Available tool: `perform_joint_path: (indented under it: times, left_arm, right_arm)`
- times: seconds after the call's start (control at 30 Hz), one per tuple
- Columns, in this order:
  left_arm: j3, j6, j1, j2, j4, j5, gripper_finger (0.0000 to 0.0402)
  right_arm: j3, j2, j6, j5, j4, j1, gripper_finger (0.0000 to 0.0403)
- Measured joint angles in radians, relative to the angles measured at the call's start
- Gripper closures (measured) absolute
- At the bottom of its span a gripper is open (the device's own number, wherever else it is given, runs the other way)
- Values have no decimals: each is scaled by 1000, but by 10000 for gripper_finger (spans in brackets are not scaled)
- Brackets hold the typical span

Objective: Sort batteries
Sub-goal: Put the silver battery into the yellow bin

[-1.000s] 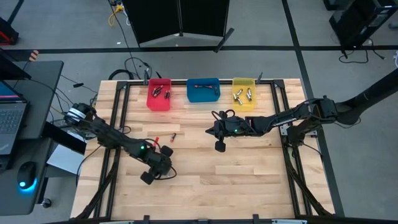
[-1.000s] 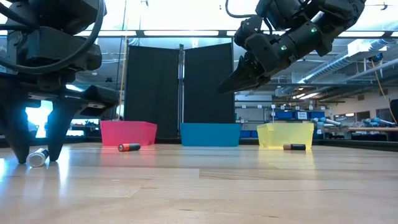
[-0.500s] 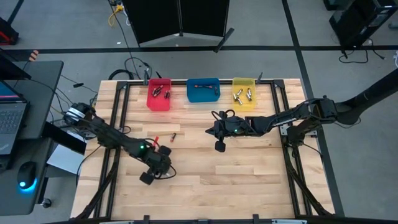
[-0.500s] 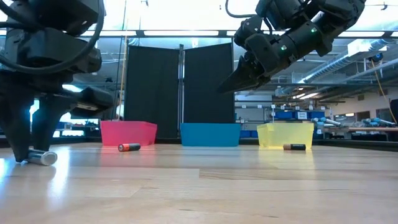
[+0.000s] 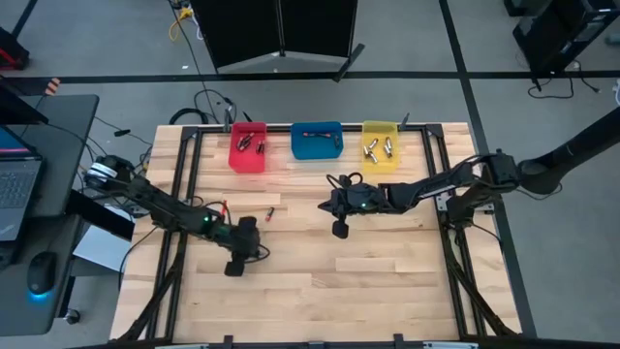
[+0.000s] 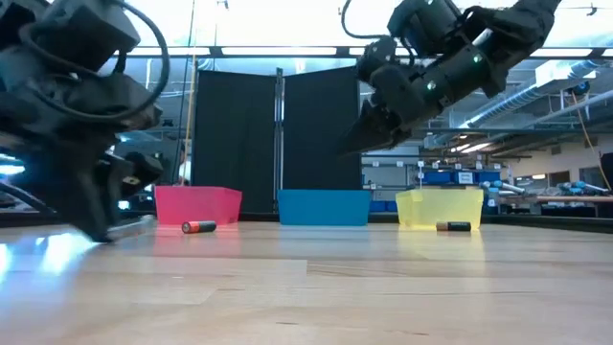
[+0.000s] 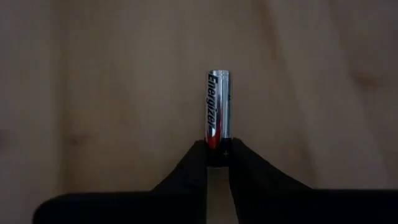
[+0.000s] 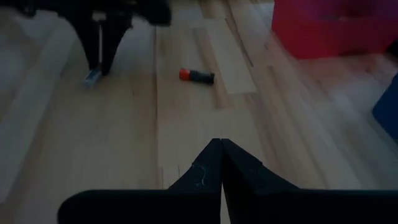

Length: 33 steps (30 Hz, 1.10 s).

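Observation:
My left gripper (image 7: 217, 151) is shut on a silver battery (image 7: 217, 102) low over the table's near left (image 5: 233, 266); the low view also shows the gripper (image 6: 101, 230). My right gripper (image 8: 221, 149) hangs shut and holding nothing above the table's middle (image 5: 340, 230). A loose battery with an orange end (image 8: 197, 76) lies flat on the wood between the arms (image 5: 269, 212). Another dark battery (image 6: 453, 227) lies in front of the yellow bin (image 5: 380, 145). More batteries lie in the red bin (image 5: 247, 150), the blue bin (image 5: 317, 142) and the yellow one. My left gripper pinches the battery's dark-and-red end (image 7: 217, 139) between its two fingertips. The battery lies along the fingers and sticks out past them. The fingers slant down at the table, and the battery (image 6: 132, 226) is tilted close over the wood; whether its free end touches, I cannot tell.
The three bins stand in a row along the table's far edge. A small red part sits on the left arm. Bare wood stretches across the near half of the table (image 5: 368, 291).
My left gripper has shut on the silver battery that lay on the table between its open fingers. It has then rolled and drawn back toward the table's far edge, taking the battery along, now tilted instead of lying flat.

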Motion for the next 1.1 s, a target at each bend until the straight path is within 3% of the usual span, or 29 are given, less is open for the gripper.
perform_joint_path:
  times: [0.13,0.43,0.63,0.87,1.1]
  left_arm:
    - [-75,-10,37,-8,189,-88,355]
    - [-247,-62,151,-7,655,-84,355]
    - [-339,-119,177,1,840,-105,355]
    - [-304,-131,212,3,921,-113,355]
    - [-223,-89,244,3,927,-113,355]
  right_arm:
    - [-1,72,5,-25,82,0,382]
    - [0,250,101,-114,360,7,388]
    - [3,367,190,-143,609,20,371]
    - [70,408,236,-147,684,26,321]
    - [124,368,229,-150,704,29,254]
